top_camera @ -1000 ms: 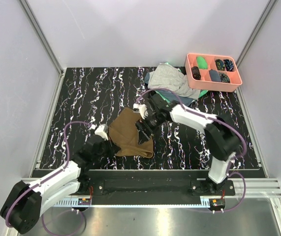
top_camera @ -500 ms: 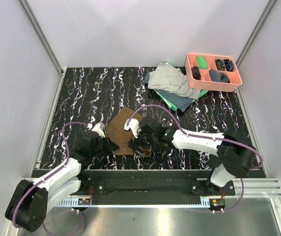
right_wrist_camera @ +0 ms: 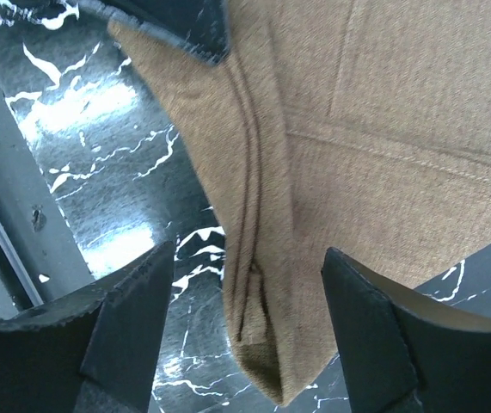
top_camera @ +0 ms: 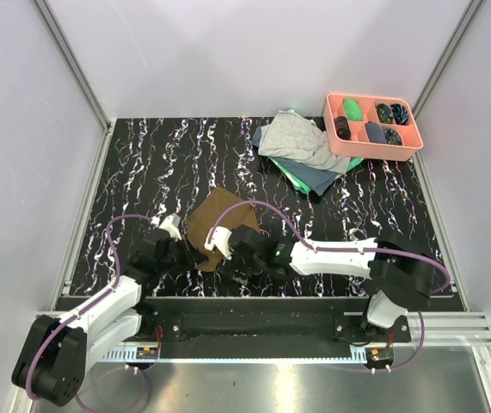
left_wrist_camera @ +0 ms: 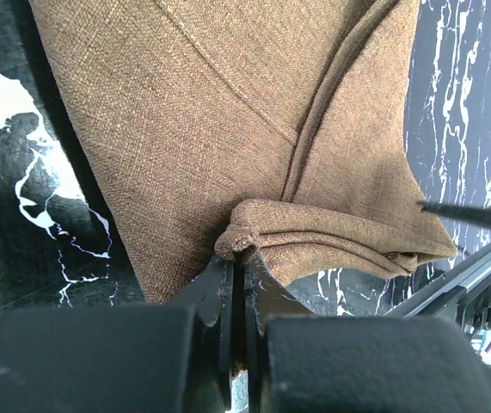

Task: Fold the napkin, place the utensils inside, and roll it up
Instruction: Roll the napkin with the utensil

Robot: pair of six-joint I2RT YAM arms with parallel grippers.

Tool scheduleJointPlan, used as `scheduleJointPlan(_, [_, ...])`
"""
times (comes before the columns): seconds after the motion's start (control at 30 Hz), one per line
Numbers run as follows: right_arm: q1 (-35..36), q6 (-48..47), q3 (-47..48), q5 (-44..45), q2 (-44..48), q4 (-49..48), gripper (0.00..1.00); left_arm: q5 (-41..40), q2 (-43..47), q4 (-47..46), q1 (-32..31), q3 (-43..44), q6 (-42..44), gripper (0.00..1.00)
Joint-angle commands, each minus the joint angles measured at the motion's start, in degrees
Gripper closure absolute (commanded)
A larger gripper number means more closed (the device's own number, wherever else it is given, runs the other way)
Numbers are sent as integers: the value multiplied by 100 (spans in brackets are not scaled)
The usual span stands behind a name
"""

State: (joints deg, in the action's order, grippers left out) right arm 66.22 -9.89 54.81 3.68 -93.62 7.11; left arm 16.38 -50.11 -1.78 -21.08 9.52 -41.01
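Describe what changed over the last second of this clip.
The right pincer swept left and toward the near edge, hiding more of the napkin beneath it; its jaws now stand open. The left pincer stayed clamped on the napkin's corner. The cloth pile and tray did not move.

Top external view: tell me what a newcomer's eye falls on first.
The brown napkin lies rumpled at front centre, with both arms bent in on it. The left tool is shut on a bunched corner of it, while the right tool hangs open over a folded edge. At the far right corner, a salmon tray sits beside a pile of grey and green cloths.
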Motion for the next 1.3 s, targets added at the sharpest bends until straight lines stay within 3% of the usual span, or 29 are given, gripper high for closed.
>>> scheduleJointPlan(0.0, [190, -92, -58, 519, -112, -114, 24, 251, -17, -94, 122, 120, 85, 100])
scheduleJointPlan(0.23, [225, -215, 3, 607, -463, -105, 43, 366, -69, -77, 253, 138, 182, 100])
scheduleJointPlan(0.33, [234, -259, 74, 660, -613, -96, 58, 445, -96, -121, 289, 120, 199, 100])
scheduleJointPlan(0.37, [225, -268, 100, 660, -683, -70, 71, 462, -87, -129, 289, 129, 208, 100])
scheduleJointPlan(0.4, [225, -268, 135, 660, -710, 8, 78, 480, -87, -156, 306, 129, 234, 100])
scheduleJointPlan(0.47, [225, -259, 249, 599, -736, 158, 86, 506, -87, -217, 315, 147, 252, 100])
scheduleJointPlan(0.5, [225, -233, 285, 564, -745, 324, 94, 498, -96, -235, 324, 164, 269, 98])
scheduleJointPlan(0.53, [225, -215, 363, 537, -736, 421, 97, 506, -113, -261, 333, 199, 278, 87])
scheduleJointPlan(0.57, [216, -189, 416, 450, -762, 535, 100, 506, -113, -279, 350, 226, 287, 82])
scheduleJointPlan(0.63, [182, -75, 591, 292, -798, 896, 100, 489, -148, -279, 376, 313, 313, 61])
scheduleJointPlan(0.77, [-73, 206, 847, -523, -912, 1432, 100, 445, -105, -183, 438, 463, 366, 40])
scheduleJointPlan(0.87, [-398, 373, 1058, -1147, -1008, 1828, 100, 261, 62, 81, 465, 551, 489, 29])
scheduleJointPlan(1.27, [-1295, 602, 1700, -3382, -1694, 2821, 100, -382, 730, 785, 473, 551, 656, 15])
